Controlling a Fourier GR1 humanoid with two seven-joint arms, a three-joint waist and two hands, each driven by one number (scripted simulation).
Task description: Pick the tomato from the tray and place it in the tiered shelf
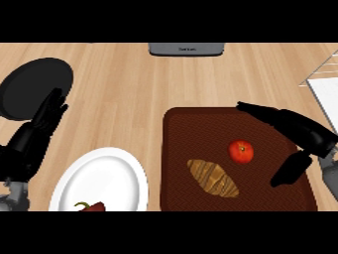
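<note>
A red tomato (pixel 241 151) lies on the dark brown tray (pixel 193 124), right of its middle. My right hand (pixel 303 131) hovers over the tray's right side, open, fingers stretched toward the upper left and thumb (pixel 290 169) pointing down; the tomato sits apart from it, in the gap left of the palm. The tiered shelf (pixel 336 74) shows as white wire and a white panel at the right edge. My left hand (pixel 43 124) rests open at the left, fingers up.
A croissant (pixel 213 177) lies on the tray below the tomato. A white plate (pixel 102 181) with a red pepper (pixel 91 206) sits at the lower left. A black pan (pixel 32 87) is at the left, and a grey appliance (pixel 186 49) at the top edge.
</note>
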